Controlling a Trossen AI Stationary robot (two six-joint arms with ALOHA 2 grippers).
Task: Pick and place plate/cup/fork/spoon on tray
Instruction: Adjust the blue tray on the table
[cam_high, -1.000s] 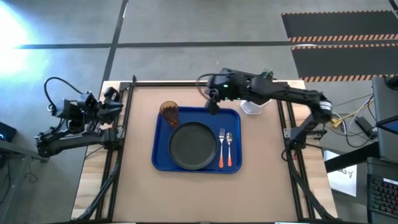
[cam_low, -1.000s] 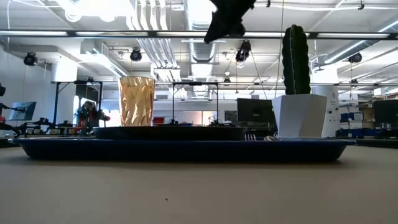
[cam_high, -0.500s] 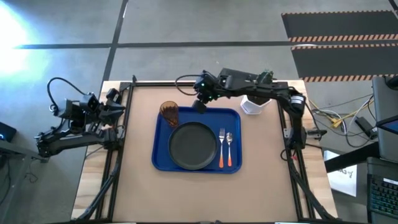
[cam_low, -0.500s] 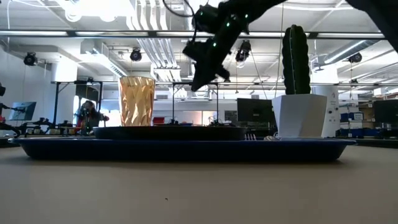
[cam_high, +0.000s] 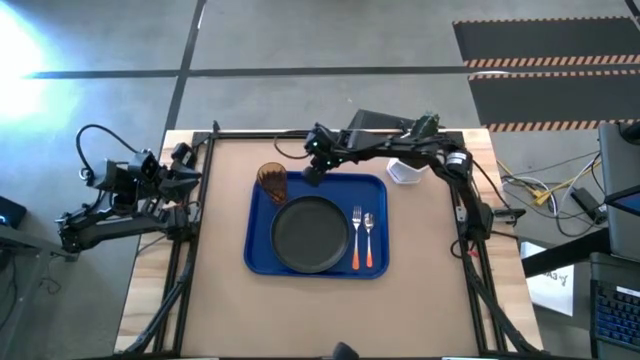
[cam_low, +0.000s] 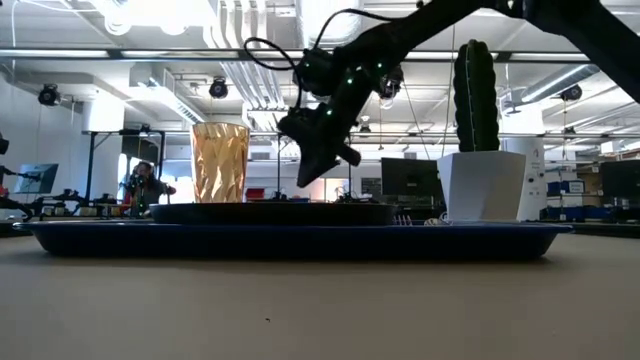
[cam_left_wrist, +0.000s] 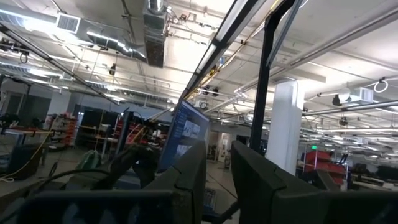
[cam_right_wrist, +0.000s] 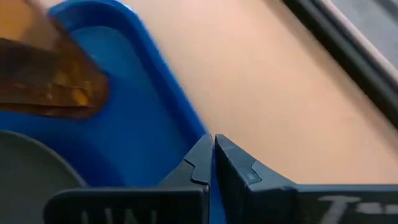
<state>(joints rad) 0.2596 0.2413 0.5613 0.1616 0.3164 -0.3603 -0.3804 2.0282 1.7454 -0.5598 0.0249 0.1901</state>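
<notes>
The blue tray (cam_high: 262, 250) lies at the table's middle. On it rest the black plate (cam_high: 311, 233), the amber cup (cam_high: 272, 180) upright in its far left corner, and the orange-handled fork (cam_high: 356, 238) and spoon (cam_high: 368, 238) side by side at the right. My right gripper (cam_high: 312, 172) is shut and empty. It hangs a little above the tray's far edge (cam_right_wrist: 186, 118), just right of the cup (cam_right_wrist: 43, 68). My left gripper (cam_high: 190, 165) waits off the table's left edge, its fingers a narrow gap apart (cam_left_wrist: 217, 174).
A white pot with a green cactus (cam_high: 405, 170) stands behind the tray's far right corner, under my right arm; it also shows in the low view (cam_low: 480, 185). Bare table lies in front of the tray and to both sides.
My right gripper has come down and gone toward the table's left, along the tray's far edge toward the cup, staying shut. The things on the tray have not moved.
</notes>
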